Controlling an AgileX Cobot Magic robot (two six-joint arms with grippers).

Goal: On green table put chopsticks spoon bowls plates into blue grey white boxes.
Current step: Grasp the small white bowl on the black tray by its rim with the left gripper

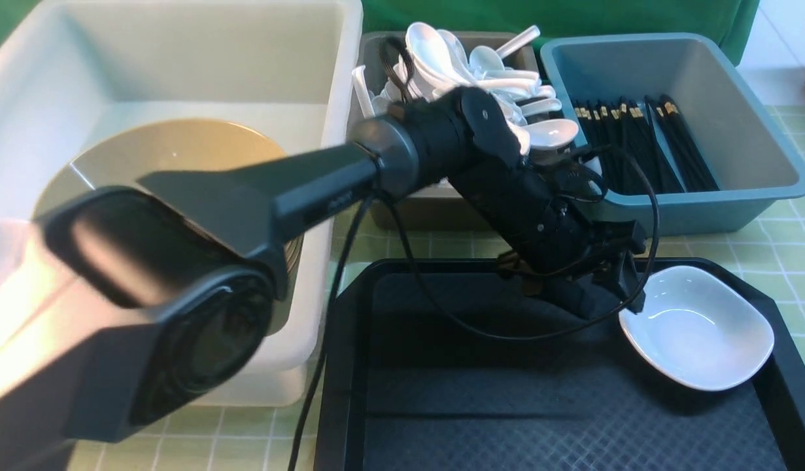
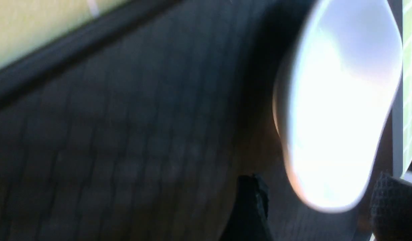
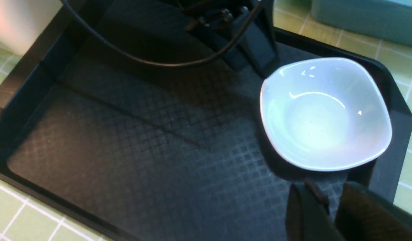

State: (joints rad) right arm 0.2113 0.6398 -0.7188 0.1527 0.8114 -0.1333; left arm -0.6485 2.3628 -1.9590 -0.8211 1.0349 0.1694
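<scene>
White box (image 1: 180,59): it stands left of the black tray (image 1: 441,418). One olive bowl (image 1: 173,144) lies inside, half covered by the left arm (image 1: 245,196).
Grey box (image 1: 441,212): behind the tray, heaped with spoons (image 1: 441,59).
Left gripper (image 1: 611,301): low over the tray's right half, jaws apart, nothing clamped.
Deciding relation: the plate (image 1: 700,327) lies directly to the right of this gripper. In the left wrist view its rim stands between the two fingertips (image 2: 393,204), so we judge a short advance is enough.
Plate: it lies flat in the tray's far right part, dip upward.
Blue box (image 1: 703,216): behind the tray's right corner. The chopsticks (image 1: 644,144) in it lie pointing away from the tray.
Right gripper (image 3: 328,204): over the tray's near right part and high above the table, jaws a little apart and empty.
Hidden: the left wrist view is blurred, so we cannot tell if a finger touches the rim. The front view does not show the right gripper.
</scene>
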